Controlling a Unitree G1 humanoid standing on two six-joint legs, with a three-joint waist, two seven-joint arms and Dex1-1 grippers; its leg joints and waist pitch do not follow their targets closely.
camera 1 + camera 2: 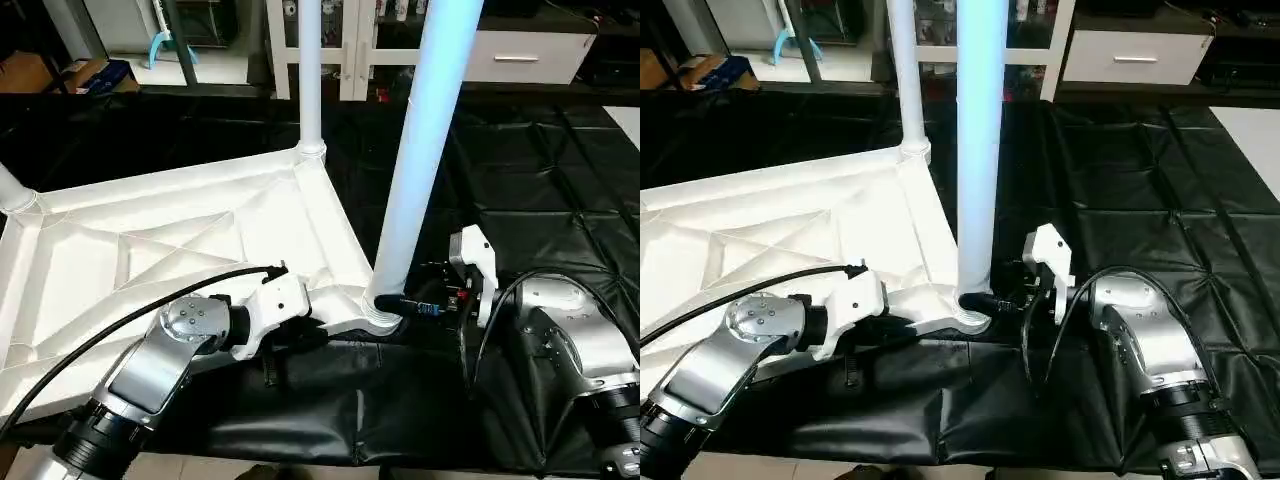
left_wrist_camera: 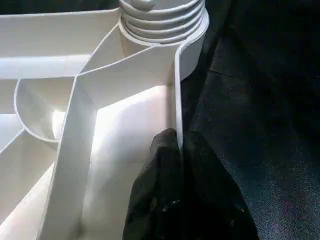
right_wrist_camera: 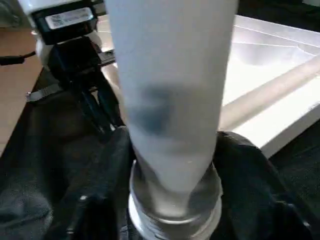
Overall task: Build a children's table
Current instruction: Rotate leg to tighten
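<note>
White tabletop rim pinched by left gripper; right gripper straddles near leg.

We see a black, creased sheet spread across the work surface, its glossy folds catching the room light, and a strip of pale floor shows along its near edge. Behind it stand white furniture with a drawer and metal handle, white upright frames, and a dark metal leg. At the far left sit a cardboard box, a blue item and a teal curved object.
</note>
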